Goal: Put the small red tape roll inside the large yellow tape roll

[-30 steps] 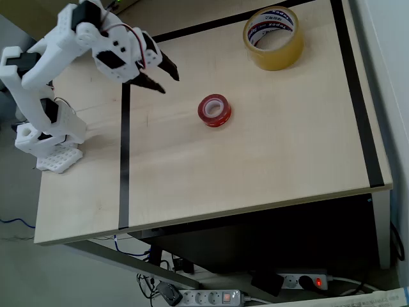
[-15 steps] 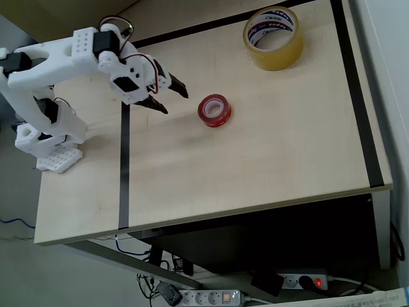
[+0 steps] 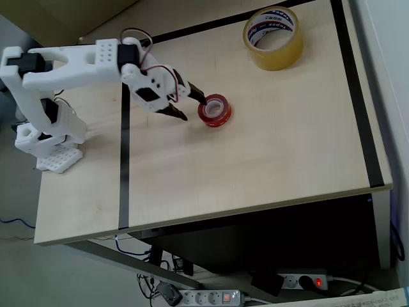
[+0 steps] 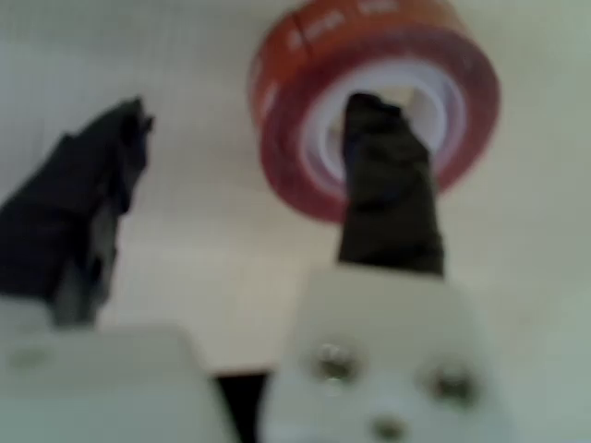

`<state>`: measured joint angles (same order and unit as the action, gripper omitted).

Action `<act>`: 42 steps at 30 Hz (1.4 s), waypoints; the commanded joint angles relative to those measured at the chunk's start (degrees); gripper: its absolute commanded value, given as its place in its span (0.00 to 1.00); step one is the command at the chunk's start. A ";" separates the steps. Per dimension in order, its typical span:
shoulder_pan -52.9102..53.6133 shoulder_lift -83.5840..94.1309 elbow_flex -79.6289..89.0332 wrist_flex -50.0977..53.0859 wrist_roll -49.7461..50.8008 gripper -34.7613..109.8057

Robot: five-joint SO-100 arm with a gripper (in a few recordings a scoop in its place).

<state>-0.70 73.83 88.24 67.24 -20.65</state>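
The small red tape roll [image 3: 215,110] lies flat near the middle of the light wooden table [image 3: 268,160]. The large yellow tape roll [image 3: 273,37] lies flat at the far right corner, well apart from it. My white arm reaches in from the left, and its gripper [image 3: 190,107] stands open at the red roll's left side. In the wrist view the red roll [image 4: 295,101] is close ahead; one dark fingertip [image 4: 383,157] is over its white core, the other [image 4: 88,203] is outside its left wall. The gripper [image 4: 242,111] holds nothing.
Black tape lines [image 3: 123,160] frame the table's work area. The arm's white base [image 3: 48,144] stands at the left edge. The table's front edge [image 3: 211,217] drops to a floor with power strips [image 3: 211,297]. A wall runs along the right side.
The arm has swung right and lowered toward the red roll, with its open fingers now straddling the roll's left wall. Neither tape roll has moved.
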 commanded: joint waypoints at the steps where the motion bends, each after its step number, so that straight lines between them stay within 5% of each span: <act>1: -1.05 -0.44 -3.78 -1.58 -1.23 0.39; 12: -0.44 -4.92 -8.09 -1.76 -1.23 0.39; 21: -0.09 4.22 -12.48 8.00 -1.14 0.39; 42: 4.13 -4.66 -9.67 1.49 -1.93 0.39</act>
<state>2.37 67.94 79.54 69.35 -21.80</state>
